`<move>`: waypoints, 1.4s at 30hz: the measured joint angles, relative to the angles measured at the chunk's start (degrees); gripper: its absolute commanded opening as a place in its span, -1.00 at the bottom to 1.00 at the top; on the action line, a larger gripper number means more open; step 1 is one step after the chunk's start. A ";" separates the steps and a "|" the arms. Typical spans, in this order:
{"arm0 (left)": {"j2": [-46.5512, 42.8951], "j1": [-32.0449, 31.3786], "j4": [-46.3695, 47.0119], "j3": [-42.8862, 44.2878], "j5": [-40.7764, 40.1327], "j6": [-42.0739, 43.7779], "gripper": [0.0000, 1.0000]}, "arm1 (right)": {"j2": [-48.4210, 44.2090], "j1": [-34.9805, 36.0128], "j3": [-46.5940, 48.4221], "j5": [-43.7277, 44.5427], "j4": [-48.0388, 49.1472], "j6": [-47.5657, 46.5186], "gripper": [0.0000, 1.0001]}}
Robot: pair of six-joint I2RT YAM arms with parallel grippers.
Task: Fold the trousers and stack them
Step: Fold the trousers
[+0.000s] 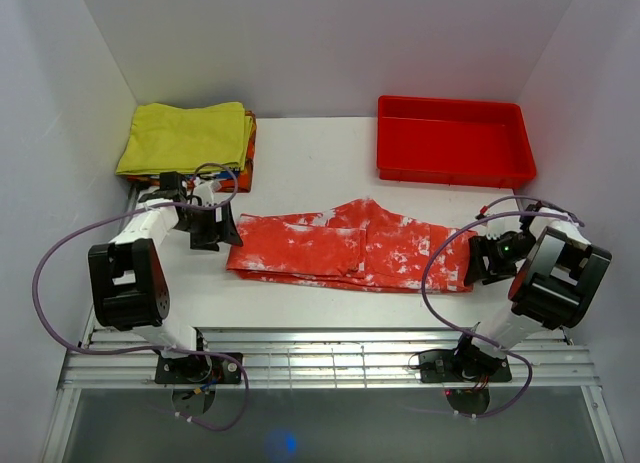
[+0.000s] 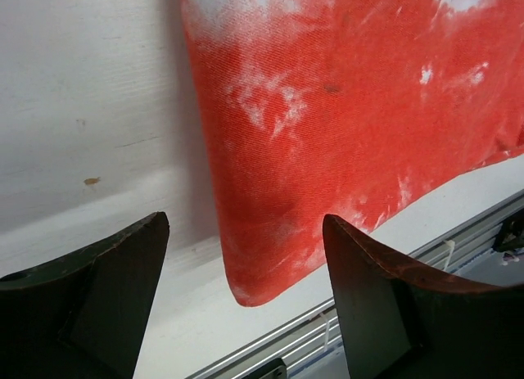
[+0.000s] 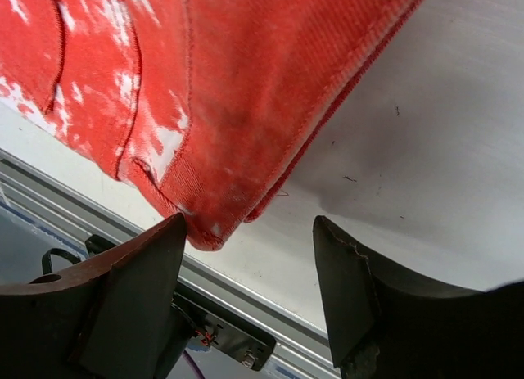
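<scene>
Red tray (image 1: 452, 105) stands well apart from trousers (image 1: 340, 245).

My left claw (image 1: 218, 227) sits low over the tabletop (image 1: 300, 153), jaws spread wide, aimed inward toward my right claw (image 1: 480, 259). The right claw mirrors it, low, jaws apart, aimed back inward. Behind each claw the elbow is folded up, forearm angled forward, wrist bent inward. Claws well apart.

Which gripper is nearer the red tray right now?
Right. The right gripper sits on the near side of the red tray; the left gripper is far across, by the yellow garment.
</scene>
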 measured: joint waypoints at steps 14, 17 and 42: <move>3.93 1.16 3.48 -3.30 7.58 -0.48 -0.46 | 3.41 0.33 0.22 2.78 2.93 3.30 0.36; 5.09 3.96 3.56 -3.63 10.88 -0.09 -0.92 | 3.93 0.33 0.66 2.97 2.75 4.15 0.38; 15.19 22.95 -8.39 10.62 26.56 14.80 0.09 | 4.72 0.44 6.84 1.07 -1.42 2.45 0.41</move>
